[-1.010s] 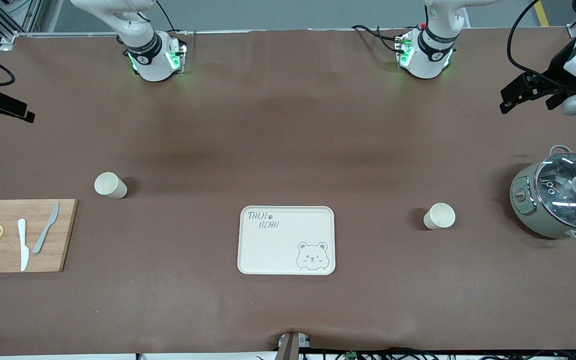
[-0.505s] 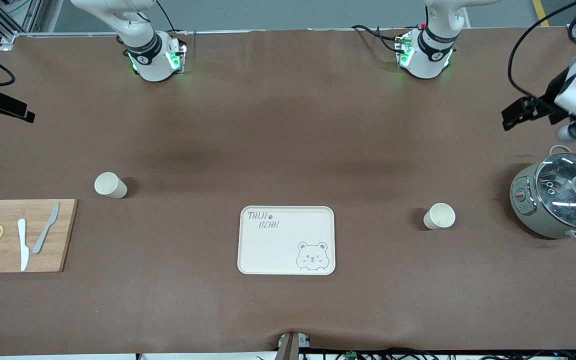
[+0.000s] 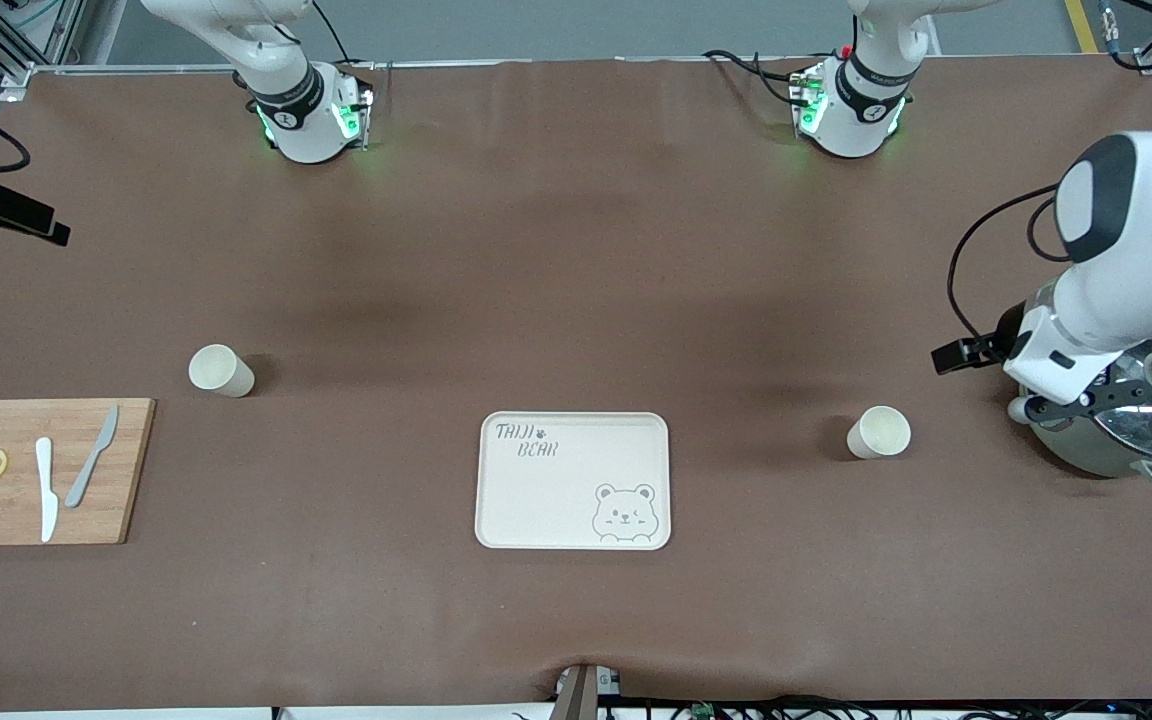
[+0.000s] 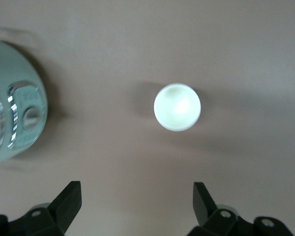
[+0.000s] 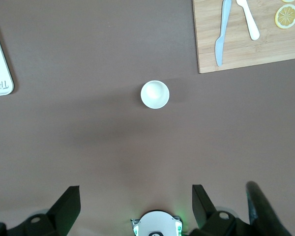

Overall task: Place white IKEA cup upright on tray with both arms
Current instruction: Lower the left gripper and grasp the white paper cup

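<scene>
The cream tray [image 3: 573, 480] with lettering and a bear drawing lies in the middle of the table. One white cup [image 3: 878, 432] stands mouth up toward the left arm's end, and also shows in the left wrist view [image 4: 177, 106]. A second white cup [image 3: 221, 370] stands mouth up toward the right arm's end, and also shows in the right wrist view [image 5: 155, 94]. My left gripper [image 4: 136, 206] is open and empty, over the table between the first cup and the pot [image 3: 1071, 400]. My right gripper [image 5: 136, 206] is open and empty, high over the table, well apart from the second cup.
A grey-green pot with a glass lid [image 3: 1131, 420] stands at the left arm's end, partly under the left arm. A wooden cutting board [image 3: 36, 470] with two knives and lemon slices lies at the right arm's end, nearer the front camera than the second cup.
The left arm has swung down from the table's corner to over the pot's edge, closer to the cup. The right arm, cups and tray have not moved.
</scene>
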Robot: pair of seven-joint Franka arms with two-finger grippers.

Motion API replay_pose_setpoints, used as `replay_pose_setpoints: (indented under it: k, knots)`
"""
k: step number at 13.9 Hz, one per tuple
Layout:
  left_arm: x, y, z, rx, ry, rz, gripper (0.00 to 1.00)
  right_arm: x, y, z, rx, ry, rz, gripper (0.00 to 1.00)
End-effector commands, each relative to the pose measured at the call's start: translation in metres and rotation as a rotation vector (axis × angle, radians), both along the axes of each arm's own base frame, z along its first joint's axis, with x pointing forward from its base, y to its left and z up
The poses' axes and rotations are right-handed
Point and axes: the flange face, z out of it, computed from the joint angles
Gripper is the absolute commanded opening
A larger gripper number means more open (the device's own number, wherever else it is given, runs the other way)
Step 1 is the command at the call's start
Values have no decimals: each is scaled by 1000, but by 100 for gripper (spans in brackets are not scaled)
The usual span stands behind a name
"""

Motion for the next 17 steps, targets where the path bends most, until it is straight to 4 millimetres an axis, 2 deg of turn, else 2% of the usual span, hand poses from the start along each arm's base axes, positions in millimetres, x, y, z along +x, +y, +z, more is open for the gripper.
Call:
replay_pose_setpoints:
  k: [1,8,11,13,17]
  knots:
    - [-7,1,-43,-2,-40,40,98,-2,-1,2,15,1,-17,100]
    - [19,-2,-131,-50,-110,101,81,-2,0,2,23,0,-15,100]
    - [21,-2,-159,-61,-108,104,72,-2,0,2,24,2,-15,100]
    - [21,-1,-164,-62,-100,106,58,-2,0,2,27,3,-17,100]
    - [20,-1,-176,-64,-82,106,15,-2,-1,2,28,6,-18,100]
